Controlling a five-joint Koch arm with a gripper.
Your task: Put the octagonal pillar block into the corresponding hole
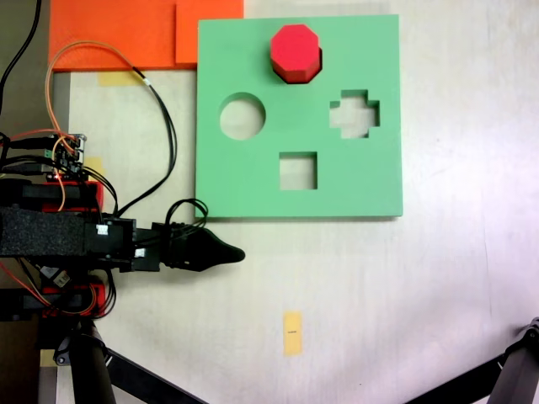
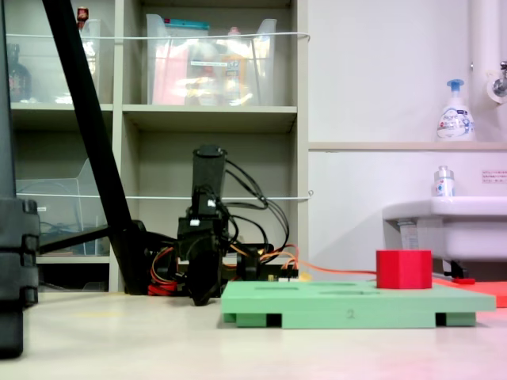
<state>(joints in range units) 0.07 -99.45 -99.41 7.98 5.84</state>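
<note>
The octagonal pillar block (image 1: 295, 50) is bright red and stands upright at the far edge of the flat green board (image 1: 253, 189). It rises well above the board's (image 2: 348, 305) top in the second exterior view, where the block (image 2: 404, 269) is toward the right. The corresponding hole is hidden beneath the block; only a dark rim shows along its near side. My gripper (image 1: 234, 253) lies just off the board's near-left corner, shut with nothing in it, far from the block. In the second exterior view the gripper (image 2: 203, 294) points down beside the board.
The board also has a round cutout (image 1: 242, 116), a cross-shaped one (image 1: 354, 114) and a square one (image 1: 297, 171). Orange sheets (image 1: 118, 34) lie beyond its left corner. A yellow tape strip (image 1: 292, 333) marks the table. Tripod legs (image 1: 505, 379) reach in at the near right.
</note>
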